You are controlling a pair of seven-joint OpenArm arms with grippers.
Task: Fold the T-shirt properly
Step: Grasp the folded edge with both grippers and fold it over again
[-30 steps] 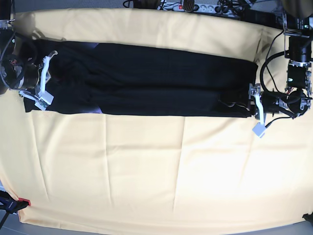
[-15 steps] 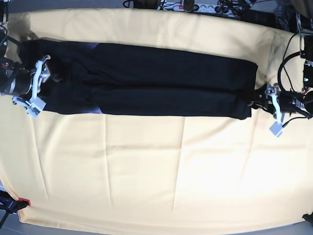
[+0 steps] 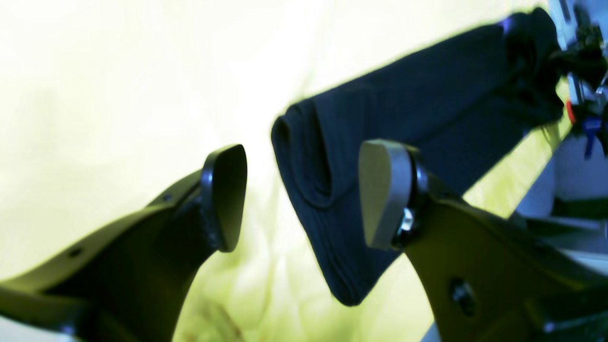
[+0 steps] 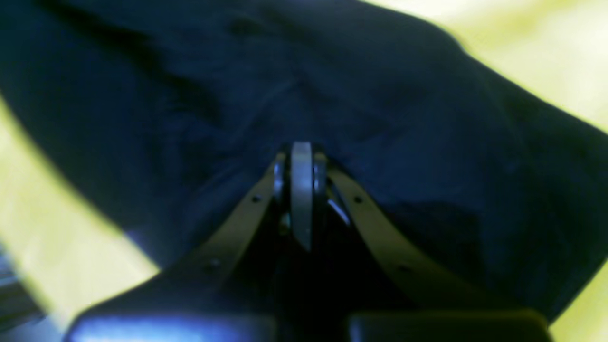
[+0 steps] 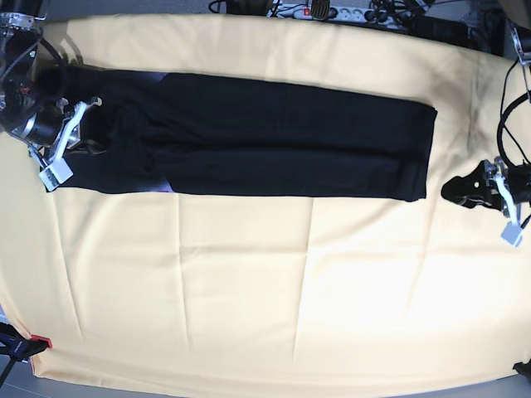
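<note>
The black T-shirt (image 5: 249, 137) lies folded into a long strip across the far half of the yellow cloth, plain side up. On the left of the base view, my right gripper (image 5: 90, 126) is raised at the strip's left end. In the right wrist view its jaws (image 4: 301, 159) are pressed together, with the dark cloth (image 4: 403, 118) puckering toward the tips. My left gripper (image 5: 465, 191) hovers just off the strip's right end, not touching it. In the left wrist view it (image 3: 304, 194) stands open, and the rolled end of the T-shirt (image 3: 327, 156) shows beyond its fingers.
A yellow sheet (image 5: 265, 290) covers the table, creased into squares. Cables and a power strip (image 5: 332, 10) lie along the far edge. A dark clamp with a red tip (image 5: 25, 344) sits at the near left corner.
My left gripper has let go of the strip's right end and drawn back to the right, still open. My right gripper opened, then shut again at the left end.
</note>
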